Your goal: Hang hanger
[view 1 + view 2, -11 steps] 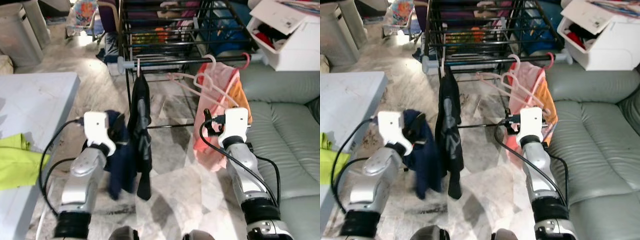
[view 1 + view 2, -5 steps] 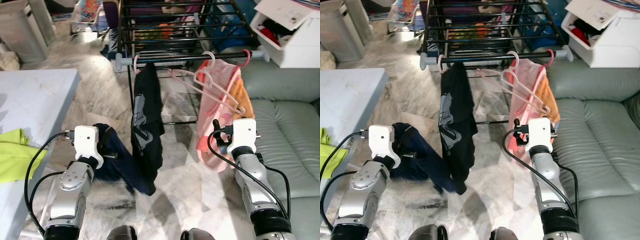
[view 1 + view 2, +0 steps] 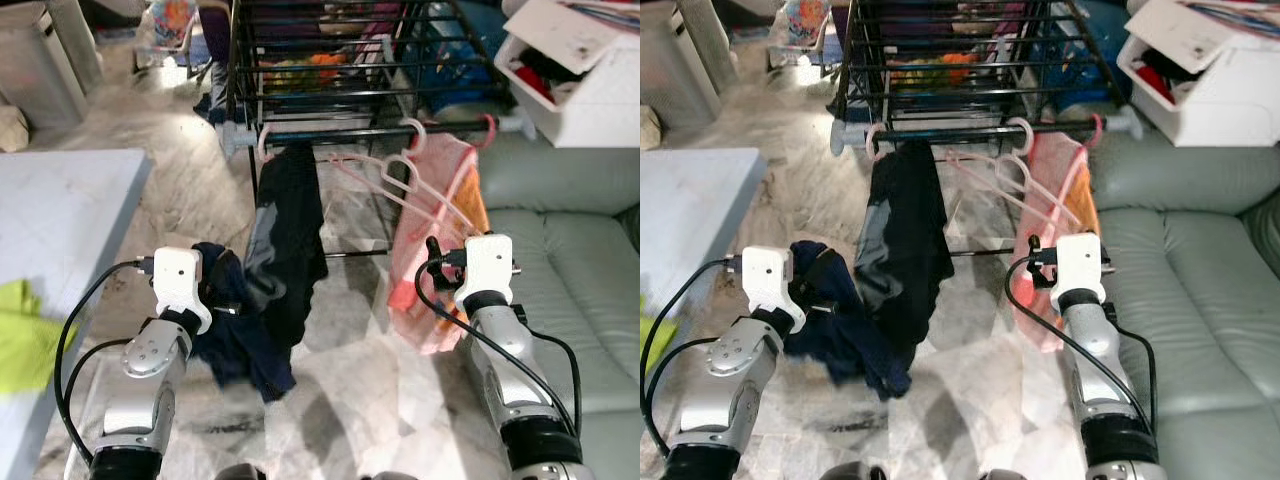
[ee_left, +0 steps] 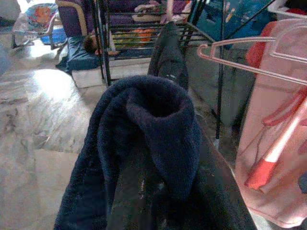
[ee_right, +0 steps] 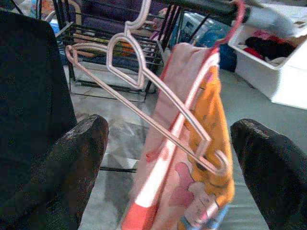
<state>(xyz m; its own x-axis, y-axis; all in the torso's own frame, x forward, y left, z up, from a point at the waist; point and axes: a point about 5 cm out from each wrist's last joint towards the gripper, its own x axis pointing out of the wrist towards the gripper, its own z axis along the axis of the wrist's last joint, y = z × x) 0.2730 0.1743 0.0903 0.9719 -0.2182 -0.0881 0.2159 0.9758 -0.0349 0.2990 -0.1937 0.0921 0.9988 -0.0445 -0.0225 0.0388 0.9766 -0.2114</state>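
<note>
A black drying rack's front rod [image 3: 350,131] carries three hangers. A black garment [image 3: 290,235] hangs from a pink hanger hook [image 3: 262,142] at the rod's left. An empty pink hanger [image 3: 415,180] tilts beside it, and a pink and orange garment [image 3: 445,255] hangs from a red hook [image 3: 488,124]. My left gripper [image 3: 226,297] is low and left of the black garment, shut on a navy garment [image 3: 245,345] that drapes over its fingers [image 4: 144,143]. My right gripper [image 5: 168,127] is open, just short of the empty hanger [image 5: 144,103] and the pink garment [image 5: 180,158].
A grey sofa [image 3: 580,290] lies along the right. A white table [image 3: 70,220] with a yellow-green cloth [image 3: 20,340] stands at the left. A white box of clothes [image 3: 585,85] sits behind the sofa. Marble floor [image 3: 350,390] stretches under the rack.
The camera has shifted. The black garment's lower end has swung toward my left gripper, which holds the navy garment at about the same height. My right gripper stays before the pink garment.
</note>
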